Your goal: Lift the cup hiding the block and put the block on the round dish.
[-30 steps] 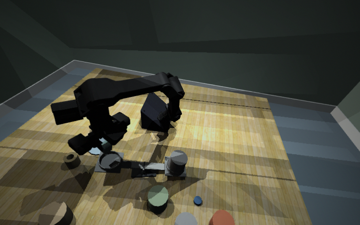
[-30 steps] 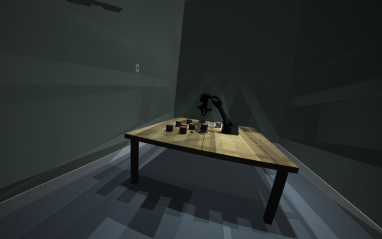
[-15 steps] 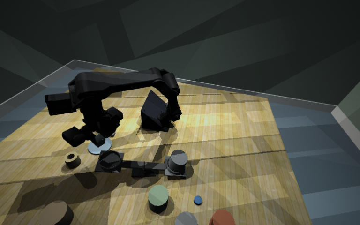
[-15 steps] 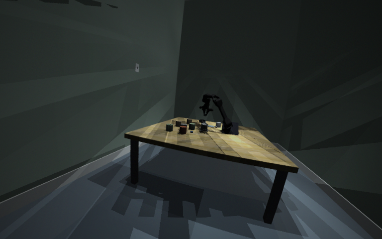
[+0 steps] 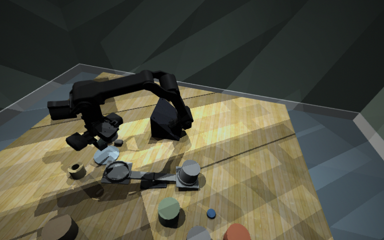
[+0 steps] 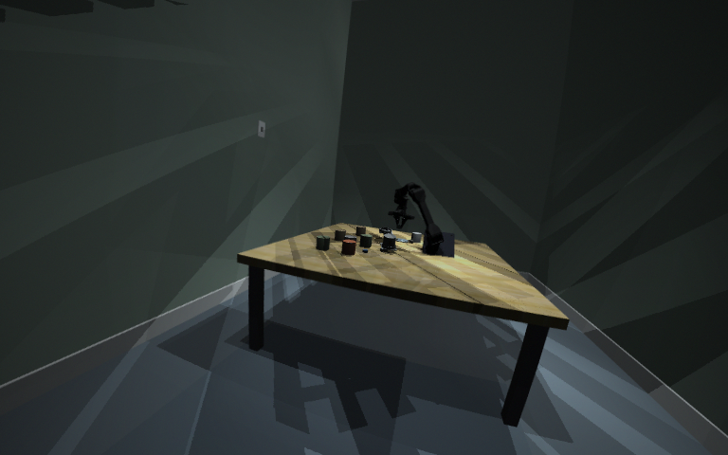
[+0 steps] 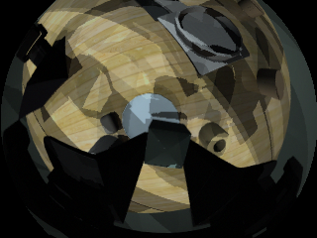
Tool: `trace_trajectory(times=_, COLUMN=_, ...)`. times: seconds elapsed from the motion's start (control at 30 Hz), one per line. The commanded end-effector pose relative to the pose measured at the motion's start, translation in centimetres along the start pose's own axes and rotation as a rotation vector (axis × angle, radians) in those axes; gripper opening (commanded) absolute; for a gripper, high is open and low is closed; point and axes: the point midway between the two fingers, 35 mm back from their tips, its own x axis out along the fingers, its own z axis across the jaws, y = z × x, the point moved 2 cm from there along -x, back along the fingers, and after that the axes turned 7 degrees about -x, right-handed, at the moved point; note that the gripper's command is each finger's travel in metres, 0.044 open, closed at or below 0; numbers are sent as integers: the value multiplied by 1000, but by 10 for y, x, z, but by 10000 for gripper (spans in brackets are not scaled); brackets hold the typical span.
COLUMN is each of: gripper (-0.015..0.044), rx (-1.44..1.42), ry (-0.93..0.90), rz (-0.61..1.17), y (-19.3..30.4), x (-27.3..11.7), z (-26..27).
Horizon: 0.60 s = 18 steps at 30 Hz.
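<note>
"Black arm (image 5: 118, 87) (image 6: 425, 211), bent over the left half of the top view. Is its gripper (image 5: 102, 142) (image 6: 400, 222) (image 7: 165, 139) holding anything?"

"Yes, it's pinching the dark green block (image 7: 167, 144), low in the middle of the wrist view."

"Is that on the round dish (image 5: 106, 155) (image 7: 141, 111)?"

"No, it's held up off the table (image 5: 232, 147) (image 6: 408, 268) (image 7: 84, 64). I can't tell whether it's right over the dish. In the wrist view it overlaps the pale blue dish's lower edge."

"And the balance (image 5: 138, 175) (image 7: 202, 66)?"

"Below the dish in the top view. One grey cup (image 5: 189, 171) (image 6: 389, 240) stands upright on its right end; the left end bears just a raised ring (image 5: 128, 173) (image 7: 180, 32)."

"What's that hollow tan tube (image 5: 79, 173) (image 7: 209, 133)?"

"Something standing near the dish, at lower left."
</note>
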Motion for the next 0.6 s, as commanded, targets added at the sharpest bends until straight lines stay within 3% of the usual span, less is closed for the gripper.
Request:
trace_trajectory(times=0.0, gripper=0, rx=-5, ry=-19, rz=-11, y=16, x=18, z=15)
trace_trajectory(times=0.57, gripper=0, rx=-8, ry=-23, rz=-15, y=21, x=57, z=20)
